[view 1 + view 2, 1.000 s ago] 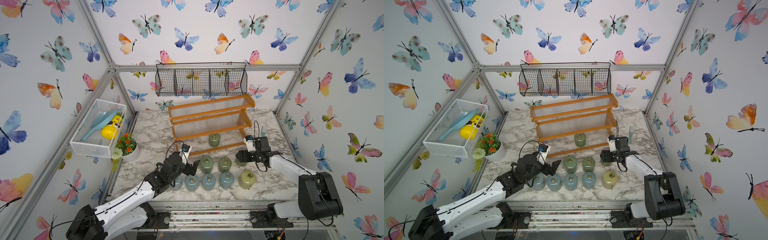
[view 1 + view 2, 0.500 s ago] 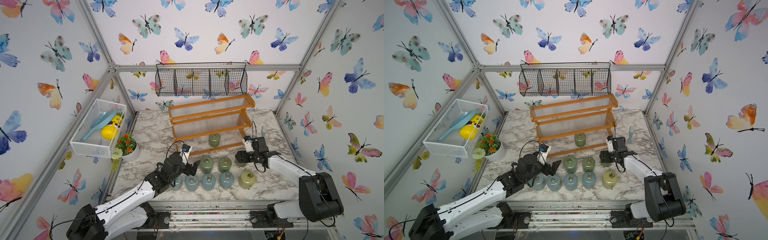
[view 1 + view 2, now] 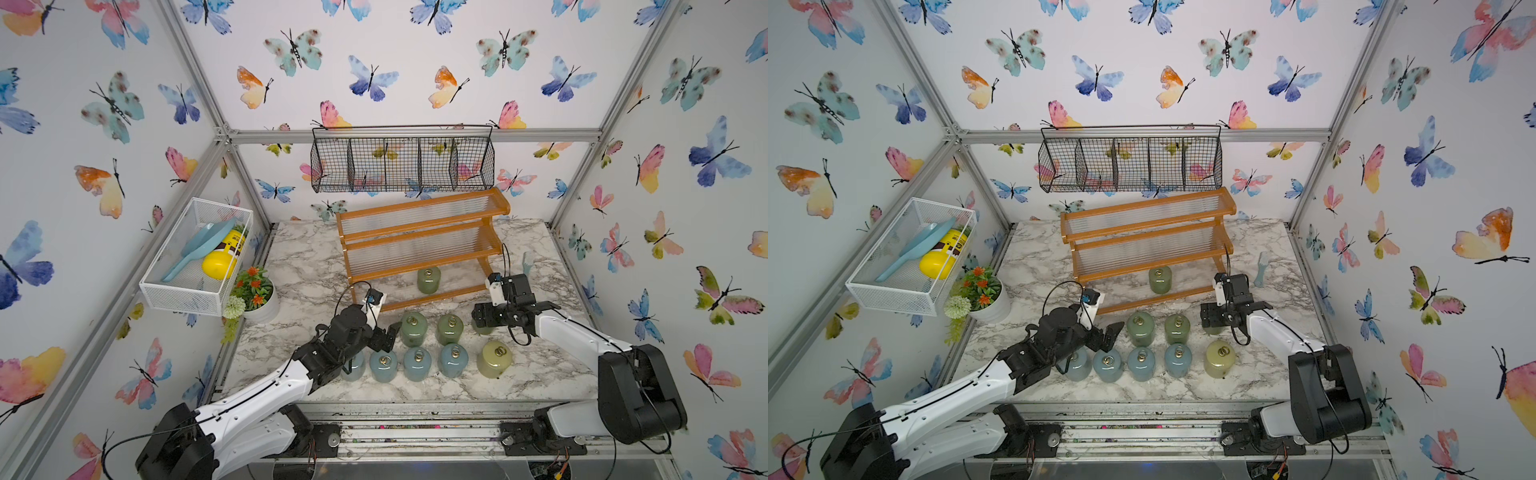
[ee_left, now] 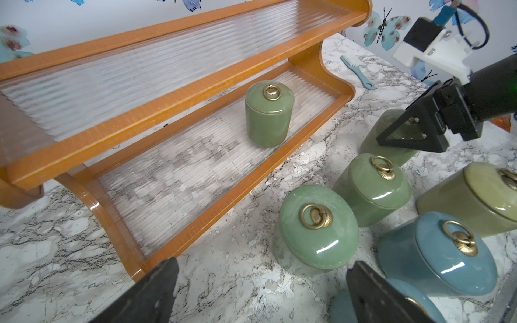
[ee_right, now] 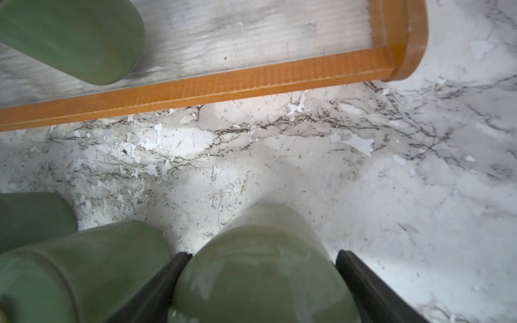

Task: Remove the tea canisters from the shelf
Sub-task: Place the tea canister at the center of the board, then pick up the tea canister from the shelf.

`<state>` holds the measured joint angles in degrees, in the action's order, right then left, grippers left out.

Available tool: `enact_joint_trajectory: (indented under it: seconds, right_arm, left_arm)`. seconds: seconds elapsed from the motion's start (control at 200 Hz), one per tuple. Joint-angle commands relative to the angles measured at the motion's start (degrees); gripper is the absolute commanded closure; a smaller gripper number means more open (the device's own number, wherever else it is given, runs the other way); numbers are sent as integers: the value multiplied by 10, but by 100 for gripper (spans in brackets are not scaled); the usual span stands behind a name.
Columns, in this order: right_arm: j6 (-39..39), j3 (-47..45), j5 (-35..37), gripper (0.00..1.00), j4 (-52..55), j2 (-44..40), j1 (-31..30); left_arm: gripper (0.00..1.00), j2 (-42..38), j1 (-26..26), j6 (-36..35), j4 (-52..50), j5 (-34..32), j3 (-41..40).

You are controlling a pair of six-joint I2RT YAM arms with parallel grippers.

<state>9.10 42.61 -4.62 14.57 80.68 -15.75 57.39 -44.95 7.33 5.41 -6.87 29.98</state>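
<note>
right gripper (image 5: 263, 253): fingers parted around sage canister (image 5: 260, 279) on table (image 5: 279, 153), one touching, one just clear | left gripper (image 4: 261, 264): wide open, empty | second sage canister (image 4: 270, 117): shelf (image 4: 140, 120) bottom tier

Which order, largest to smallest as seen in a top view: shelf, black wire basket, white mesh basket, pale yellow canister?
1. shelf
2. black wire basket and white mesh basket: they look about alike, and the mesh one hangs nearer the camera, so unranked
3. pale yellow canister, clearly smallest
</note>
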Motion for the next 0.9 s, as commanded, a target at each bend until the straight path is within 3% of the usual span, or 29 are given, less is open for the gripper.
enact_joint_trajectory:
  seconds: [0.0,0.405,0.611,0.896]
  right_arm:
    - [10,14,7,12,10,-11,-1]
    - [27,59,-6,0,10,-44,0]
    - [30,93,-13,0,9,-61,0]
    - [34,103,-25,0,-1,-66,0]
  left_arm:
    - [2,4,4,0,15,17,0]
    - [2,80,-7,48,33,4,55]
    - [1,168,-58,91,-6,-113,142]
    - [2,290,-97,177,-64,-202,268]
